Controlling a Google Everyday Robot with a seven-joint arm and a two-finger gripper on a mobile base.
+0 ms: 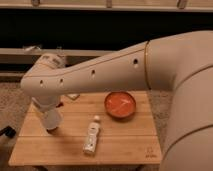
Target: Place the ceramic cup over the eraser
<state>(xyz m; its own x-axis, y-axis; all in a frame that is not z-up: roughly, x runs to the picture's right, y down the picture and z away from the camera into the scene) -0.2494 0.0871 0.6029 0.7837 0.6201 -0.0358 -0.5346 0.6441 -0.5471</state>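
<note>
My gripper (48,111) hangs from the wrist at the left of the wooden table (125,147), mostly hidden behind the big white arm. It is shut on the ceramic cup (52,122), a small white tapered cup that points down with its lower end well above the tabletop near the left edge. The eraser does not show; the spot where it stood is covered by the cup and the wrist.
An orange bowl (120,104) sits at the back right of the table. A long white bottle (91,136) lies in the middle front. A flat white lump (73,96) peeks out behind the arm. The arm spans the view from the right.
</note>
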